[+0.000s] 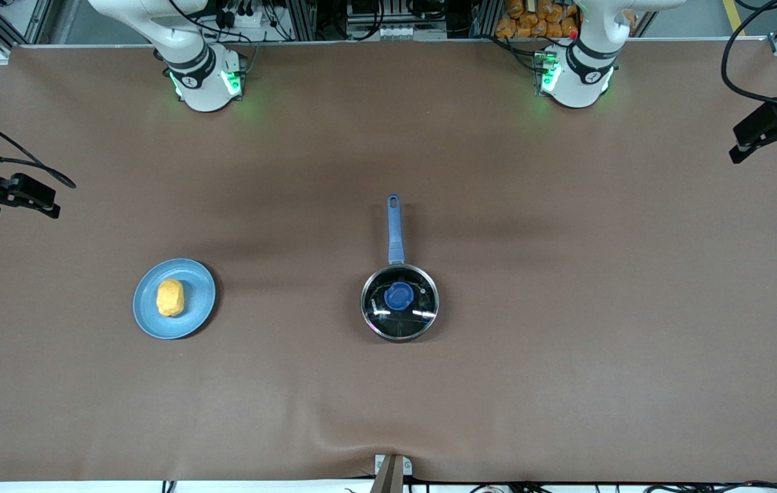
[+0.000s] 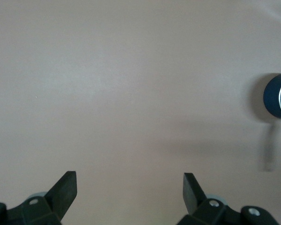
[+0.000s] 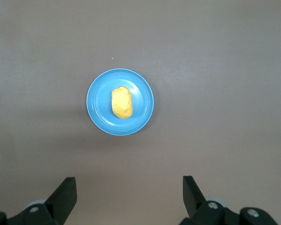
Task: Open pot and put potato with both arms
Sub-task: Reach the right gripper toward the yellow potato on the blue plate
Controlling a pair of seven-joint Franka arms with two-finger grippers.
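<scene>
The pot (image 1: 400, 301) stands mid-table with its glass lid (image 1: 415, 311) on. The lid's blue knob (image 1: 398, 296) is at the centre, and the long blue handle (image 1: 395, 229) points toward the robots' bases. The yellow-orange potato (image 1: 170, 297) lies on a light-blue plate (image 1: 200, 301), beside the pot toward the right arm's end. My right gripper (image 3: 129, 183) hangs open and empty, high over the table, with the potato (image 3: 122, 102) in its view. My left gripper (image 2: 130, 180) hangs open and empty over bare table at the left arm's end. Only the pot's edge (image 2: 276, 96) shows in its view.
A brown mat (image 1: 566, 342) covers the whole table. The two arm bases (image 1: 207, 82) (image 1: 576, 79) stand along the edge farthest from the front camera. A small bracket (image 1: 391, 472) sits at the nearest edge.
</scene>
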